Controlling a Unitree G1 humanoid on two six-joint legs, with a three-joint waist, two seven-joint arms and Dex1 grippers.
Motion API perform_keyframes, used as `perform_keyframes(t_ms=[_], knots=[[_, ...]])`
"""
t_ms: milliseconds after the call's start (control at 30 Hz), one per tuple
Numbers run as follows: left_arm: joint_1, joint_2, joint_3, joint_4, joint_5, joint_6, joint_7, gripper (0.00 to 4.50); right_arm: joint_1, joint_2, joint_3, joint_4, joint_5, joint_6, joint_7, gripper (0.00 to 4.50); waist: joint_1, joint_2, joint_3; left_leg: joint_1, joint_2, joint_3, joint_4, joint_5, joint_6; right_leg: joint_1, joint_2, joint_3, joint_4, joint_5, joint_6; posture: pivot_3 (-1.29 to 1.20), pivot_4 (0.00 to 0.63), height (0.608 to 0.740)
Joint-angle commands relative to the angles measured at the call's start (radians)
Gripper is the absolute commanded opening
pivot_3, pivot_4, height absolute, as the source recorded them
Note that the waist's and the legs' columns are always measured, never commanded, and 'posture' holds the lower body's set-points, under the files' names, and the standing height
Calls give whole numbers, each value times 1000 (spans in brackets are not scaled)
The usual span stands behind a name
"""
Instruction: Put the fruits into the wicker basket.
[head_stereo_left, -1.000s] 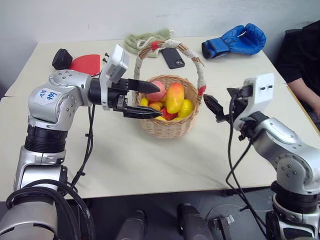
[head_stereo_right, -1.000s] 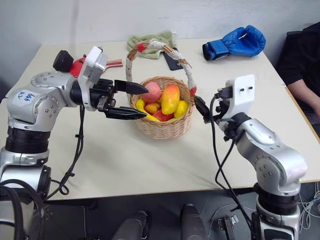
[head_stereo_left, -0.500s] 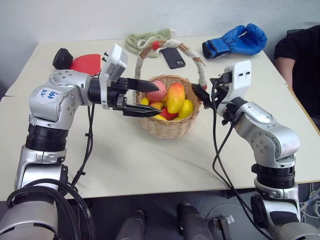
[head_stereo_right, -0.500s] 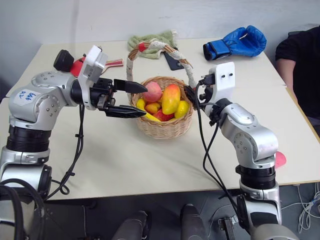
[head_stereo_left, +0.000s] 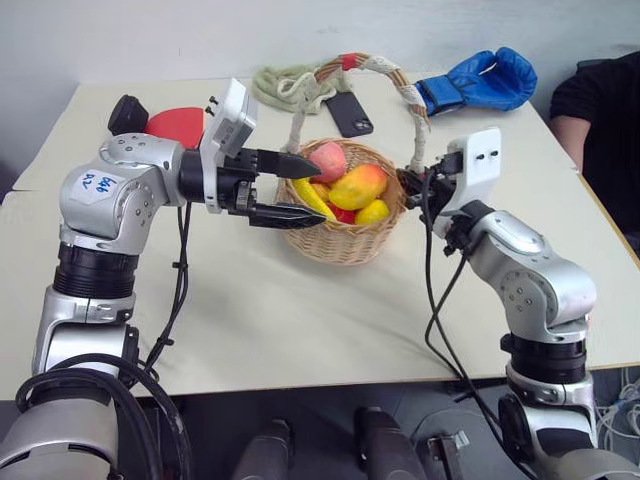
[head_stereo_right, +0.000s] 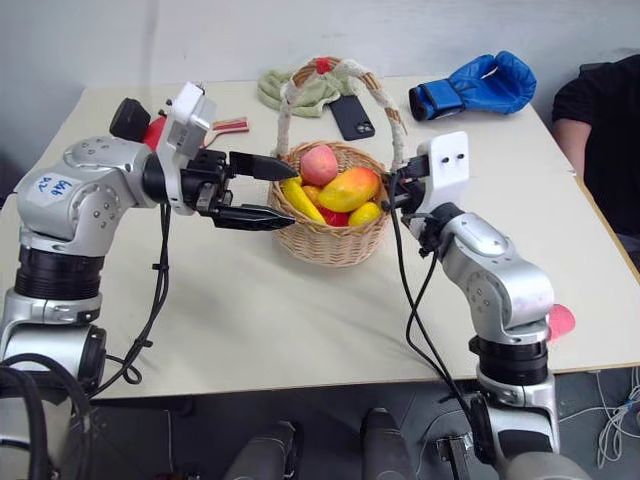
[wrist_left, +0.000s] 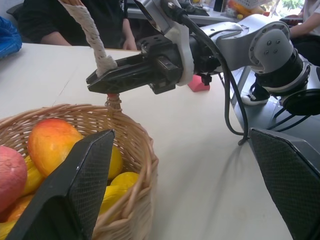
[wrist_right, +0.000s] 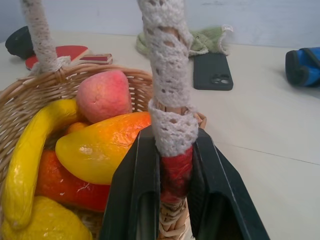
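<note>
In the left eye view, the right gripper is clenched on the wicker basket's handle; the left gripper is spread beside the rim. In the right wrist view, mango and peach are seen inside the wicker basket, just beyond the gripped handle.

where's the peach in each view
Left eye: peach at the wicker basket's back left, by the left pincer.
Right eye: same spot.
Left wrist: at the picture's left edge.
Right wrist: behind the mango.
Shared landmark: the mango beside it.
</note>
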Motion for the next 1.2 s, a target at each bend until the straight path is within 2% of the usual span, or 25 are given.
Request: perform_keyframes(t_ms=[33,167,267,367,500,733,867,900,967,1067,1200], knots=[[-39,-19,29,8,-9,-21,-2,4500,38,-156,-188,-104,-38,-8,4,313,11,0,0,-1,-1,-1,1,0,1,0,-1,-1,-1,0,0,0,150,740],[-53,-48,29,32,-9,-32,-1,4500,147,-306,-359,-103,-59,-4,39,313,24,0,0,-2,-1,0,1,0,2,0,-1,-1,-2,1,2,0,150,740],[-60,-74,26,51,-3,-43,4,4500,228,-349,-455,-85,-67,-12,60,313,24,0,0,-2,-1,5,1,0,2,0,0,0,-3,1,2,0,150,740],[-62,-92,24,55,-1,-47,7,4500,266,-335,-493,-70,-76,-22,51,313,14,0,0,1,0,12,1,0,2,1,1,3,-2,1,2,0,150,740],[-79,-126,31,74,-10,-42,17,4500,269,-260,-469,-45,-94,-13,-10,313,-4,0,0,4,1,16,0,0,2,1,1,7,-1,1,2,0,150,740],[-90,-149,42,81,-21,-27,26,4500,331,-201,-513,-135,-44,67,-16,2523,1,0,0,4,1,15,0,0,2,0,1,8,3,1,2,0,150,740],[-72,-153,50,60,-22,-37,27,4500,357,-181,-602,-258,26,192,-55,3843,3,0,0,4,0,13,1,0,3,0,1,9,3,2,2,0,150,740],[-68,-155,55,57,-21,-47,30,4500,371,-184,-626,-305,45,235,-59,4316,4,0,0,4,0,12,1,0,3,0,1,9,3,2,2,0,150,740],[-59,-153,61,54,-15,-67,29,4500,410,-208,-687,-398,100,330,-37,4474,6,0,0,4,0,9,1,0,3,1,1,9,3,2,2,0,150,740],[-49,-131,57,65,0,-91,3,4500,538,-310,-885,-523,260,469,124,4474,20,1,-1,4,0,9,0,0,3,1,1,9,2,2,2,0,150,740],[-46,-83,69,120,-23,-68,-67,4500,746,-473,-1330,-482,546,648,418,4474,29,1,0,4,1,16,0,-2,6,3,2,8,-5,2,3,0,150,740]])
